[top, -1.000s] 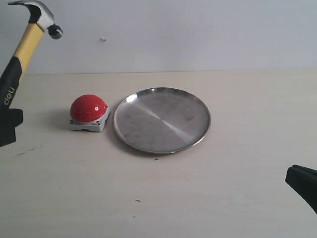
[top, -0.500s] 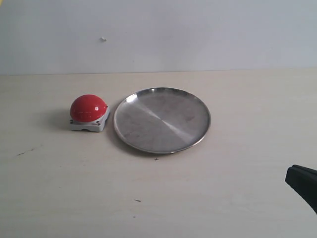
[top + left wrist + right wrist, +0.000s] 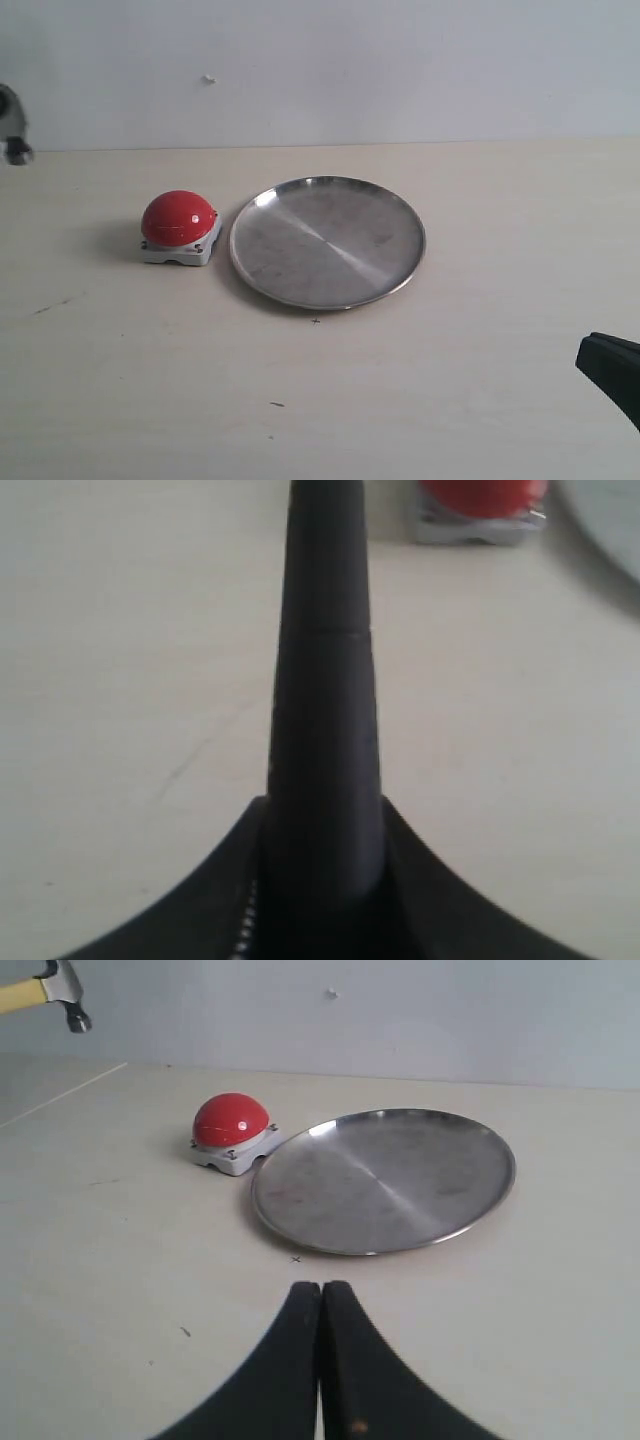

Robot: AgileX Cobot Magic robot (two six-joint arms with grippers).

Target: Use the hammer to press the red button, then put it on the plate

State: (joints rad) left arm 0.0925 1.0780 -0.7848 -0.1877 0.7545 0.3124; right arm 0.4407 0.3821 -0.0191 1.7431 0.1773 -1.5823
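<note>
The red button [image 3: 178, 218] sits on its grey base just left of the round silver plate [image 3: 327, 240]. Only the hammer head [image 3: 14, 148] pokes in at the far left edge, raised above the table. The right wrist view shows that head with a bit of yellow handle [image 3: 62, 988] up in the air, left of the button [image 3: 231, 1120] and plate [image 3: 385, 1178]. My left gripper [image 3: 325, 815] is shut on the hammer's dark grip [image 3: 325, 680], which points toward the button [image 3: 480, 495]. My right gripper [image 3: 321, 1292] is shut and empty, near the front right [image 3: 610, 375].
A pale wall stands behind the light wooden table [image 3: 330, 400]. A few small dark marks [image 3: 276, 404] dot the tabletop in front of the plate.
The hammer stood upright at the far left, swung out of the exterior view, and now its head shows again lower at the left edge. The right gripper has not moved.
</note>
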